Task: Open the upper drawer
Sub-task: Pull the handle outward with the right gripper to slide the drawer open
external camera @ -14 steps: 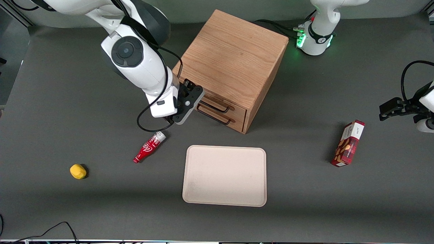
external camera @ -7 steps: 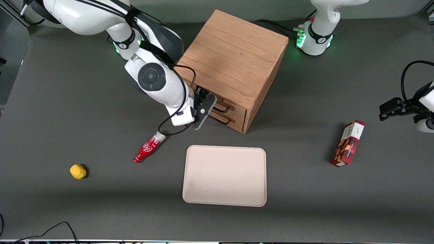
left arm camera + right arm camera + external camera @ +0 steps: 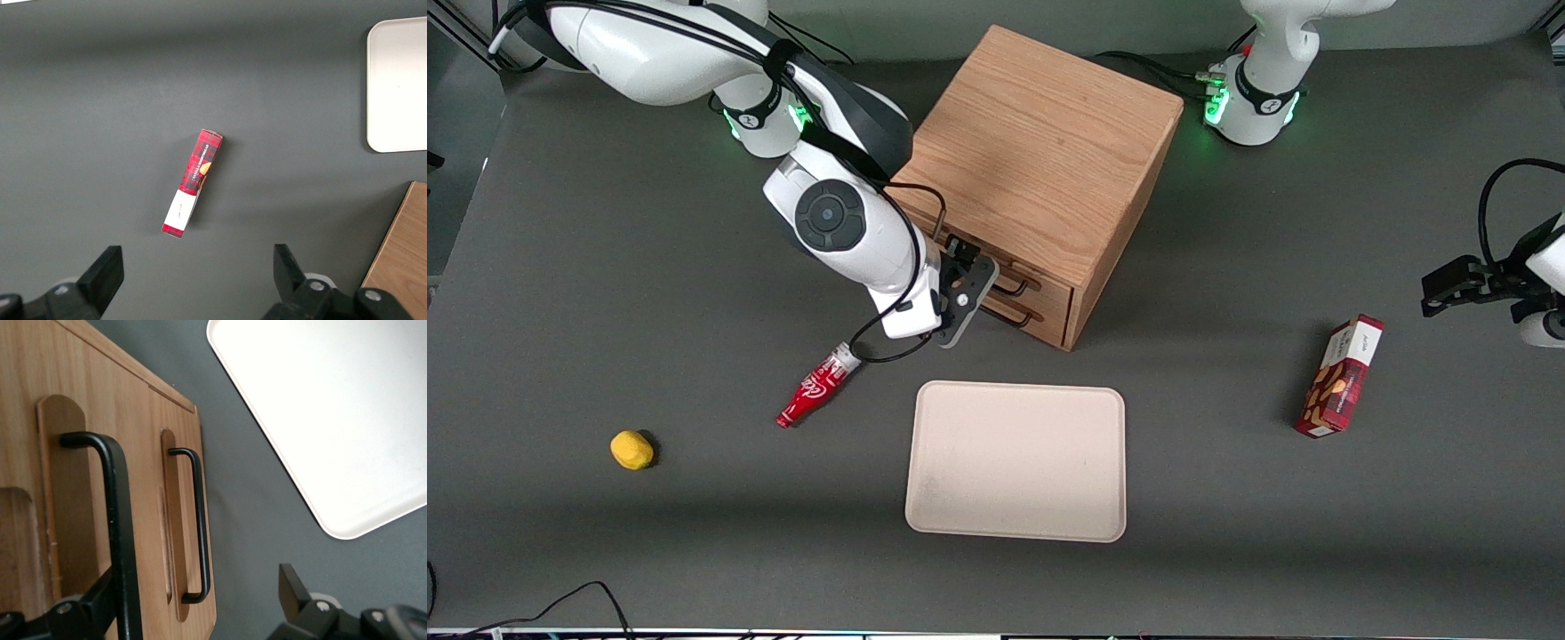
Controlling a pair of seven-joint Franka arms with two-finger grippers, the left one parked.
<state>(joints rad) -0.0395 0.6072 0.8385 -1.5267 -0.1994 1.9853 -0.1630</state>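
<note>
The oak cabinet [image 3: 1040, 142] stands at the table's middle back. Its upper drawer [image 3: 1055, 286] looks flush with the front, its thin black handle [image 3: 1016, 285] above the bottom drawer's handle [image 3: 1017, 316]. My right gripper [image 3: 980, 286] is directly in front of the drawers and hides most of both handles. In the right wrist view the gripper [image 3: 197, 590] is open. The upper drawer's handle [image 3: 115, 513] runs just inside one finger [image 3: 100, 600], while the other finger [image 3: 291, 590] is over the table. The bottom drawer's handle [image 3: 200, 520] lies in the gap, farther off.
A beige tray [image 3: 1016, 460] lies nearer the front camera than the cabinet and shows in the right wrist view [image 3: 333, 420]. A red bottle [image 3: 816, 387] and a yellow lump [image 3: 631, 449] lie toward the working arm's end. A red box [image 3: 1343, 377] lies toward the parked arm's end.
The right arm was already by the drawers and shifted a little along their front. The drawers, tray, bottle and box have not moved.
</note>
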